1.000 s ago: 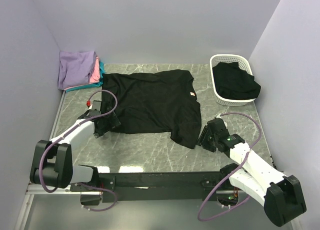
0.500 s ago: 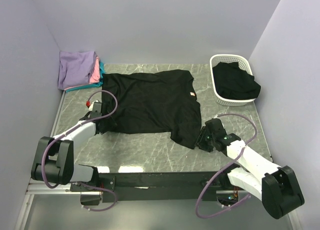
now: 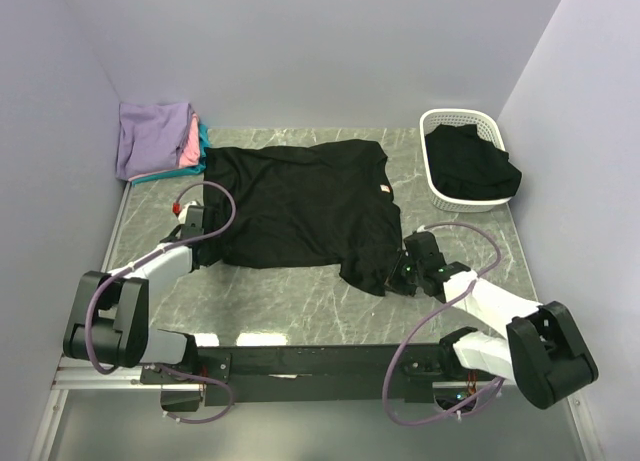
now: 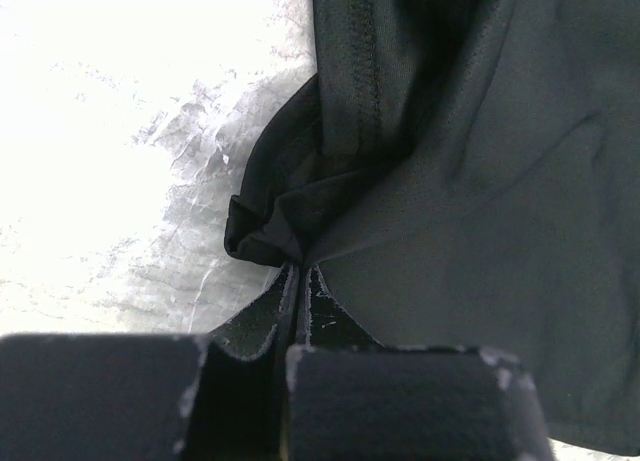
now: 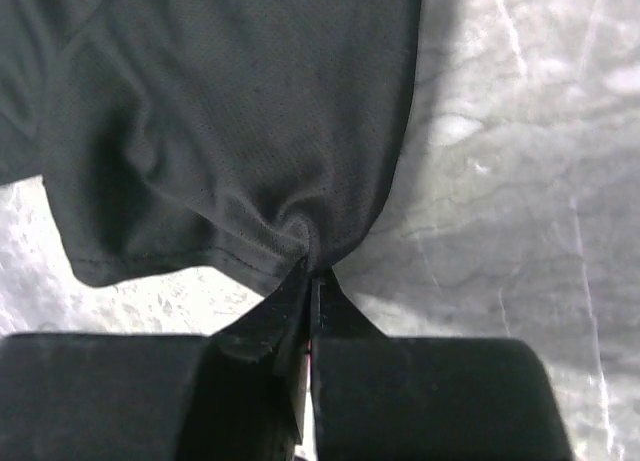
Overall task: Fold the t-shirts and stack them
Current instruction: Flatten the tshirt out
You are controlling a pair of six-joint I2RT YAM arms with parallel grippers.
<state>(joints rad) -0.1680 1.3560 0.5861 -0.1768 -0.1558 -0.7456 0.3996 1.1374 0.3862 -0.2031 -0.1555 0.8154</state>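
At the near edge, both arms are reaching forward low over the grey marbled surface [image 3: 290, 306]. Left hand [image 4: 300, 269] is pressing its two fingers together on a bunched fold at the near-left corner of the black t-shirt [image 3: 300, 206]; the left wrist view is showing a stitched edge of the cloth running up just beyond the pinch, with bright bare surface lying to the left of it. Right hand [image 5: 312, 273] is likewise pinching the same shirt at its near-right corner, its fingers closing on a small gather of cloth right at the edge, with creases fanning away from the grip and bare surface showing on both sides. Between the two hands the shirt is lying spread out and mostly flat across the middle of the surface, a small tan label showing near its right side. Further back, at the far-left corner, a lavender t-shirt [image 3: 150, 136] is sitting folded on top of a pile, with a pink t-shirt [image 3: 190, 143] and a teal t-shirt [image 3: 203, 134] peeking out along its right side. At the far right, a white perforated basket [image 3: 430, 166] is holding a second black t-shirt [image 3: 470, 163], crumpled and loose, well apart from the spread one.
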